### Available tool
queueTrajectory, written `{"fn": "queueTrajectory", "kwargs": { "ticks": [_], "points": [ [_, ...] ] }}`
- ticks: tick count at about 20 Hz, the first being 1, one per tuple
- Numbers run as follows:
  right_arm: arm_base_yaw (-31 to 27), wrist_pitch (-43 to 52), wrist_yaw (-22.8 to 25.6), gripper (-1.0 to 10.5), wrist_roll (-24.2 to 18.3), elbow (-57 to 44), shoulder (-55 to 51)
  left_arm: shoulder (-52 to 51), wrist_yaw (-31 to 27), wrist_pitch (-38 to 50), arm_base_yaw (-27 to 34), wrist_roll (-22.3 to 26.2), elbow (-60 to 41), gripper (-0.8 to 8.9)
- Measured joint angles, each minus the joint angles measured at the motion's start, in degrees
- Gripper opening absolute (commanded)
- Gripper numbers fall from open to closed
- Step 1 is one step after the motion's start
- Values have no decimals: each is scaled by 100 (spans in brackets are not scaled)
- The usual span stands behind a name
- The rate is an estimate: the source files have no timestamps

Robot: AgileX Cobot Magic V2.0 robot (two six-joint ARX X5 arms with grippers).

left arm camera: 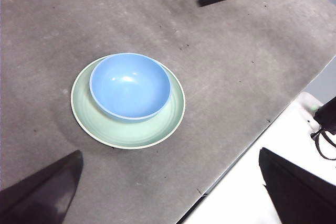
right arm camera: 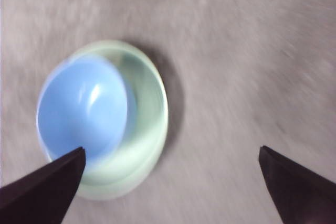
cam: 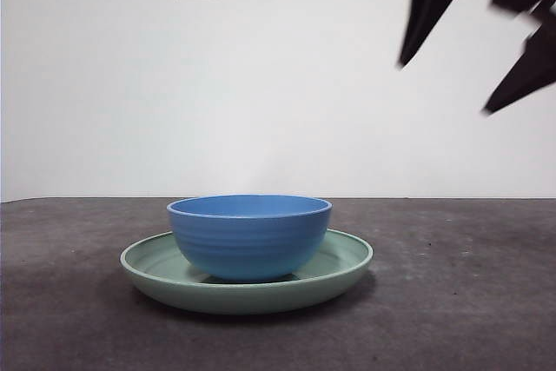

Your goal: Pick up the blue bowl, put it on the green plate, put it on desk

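The blue bowl sits upright inside the green plate, resting on the plate's floor and set toward one side of it rather than centred; the plate lies flat on the grey worktop. Both look like stiff, glossy, moulded ware, probably light, and the smooth glaze is likely slippery under hard jaws; the faint rings on the bowl's outside may give a little purchase. The surest hold seems to be on the bowl's rim, one jaw inside the wall and one outside, on the side away from the plate's raised edge. The bowl is empty; the plate holds only the bowl. The right gripper is moving in the air to the right of the stack with jaws spread wide, holding nothing; the left gripper, also spread and empty, waits well apart.
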Motion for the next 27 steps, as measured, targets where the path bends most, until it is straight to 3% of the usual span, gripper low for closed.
{"fn": "queueTrajectory", "kwargs": {
  "ticks": [11,19,20,21,22,23,27],
  "points": [
    [0,-2087,131,584,-855,0,-2680,90,0,179,0,22,-2,534],
    [0,-2179,131,581,-903,0,-3519,501,0,175,0,17,0,520],
    [0,-2177,129,532,-903,0,-3519,533,0,173,0,13,-2,452],
    [0,-2179,129,312,-901,0,-3519,555,0,162,0,15,0,279],
    [0,-2179,129,108,-903,0,-3519,568,0,127,0,13,0,35],
    [0,-2179,129,12,-903,0,-3519,573,0,70,0,4,0,26],
    [0,-2208,131,17,-905,0,-3519,564,0,44,0,0,-2,17]
  ]
}}
